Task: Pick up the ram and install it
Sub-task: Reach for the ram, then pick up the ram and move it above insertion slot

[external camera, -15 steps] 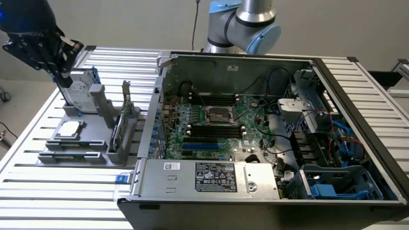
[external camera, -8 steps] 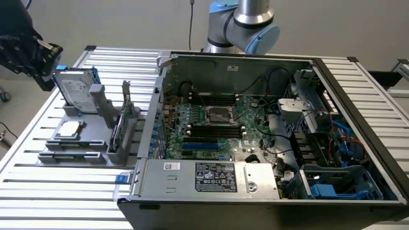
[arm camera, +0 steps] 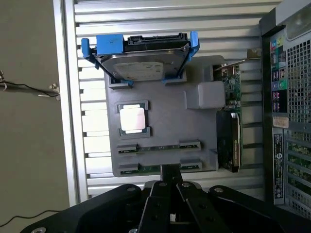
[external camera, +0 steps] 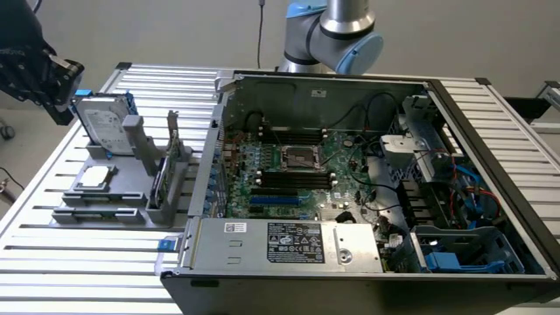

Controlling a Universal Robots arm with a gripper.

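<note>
The end effector (arm camera: 170, 171) hangs above the worktop (arm camera: 92, 131) with its fingers pressed together, gripping nothing. The ram (arm camera: 146, 169) stands on edge in the gray holder (arm camera: 165, 121), in the slot closest to the fingertips and clear of them. Farther along the holder sit a processor chip (arm camera: 132, 119) and a hard drive (arm camera: 141, 68).

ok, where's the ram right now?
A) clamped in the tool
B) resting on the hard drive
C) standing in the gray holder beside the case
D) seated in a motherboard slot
C: the ram stands on edge in the gray holder, near the CPU. The tool is shut with nothing in it.
</note>
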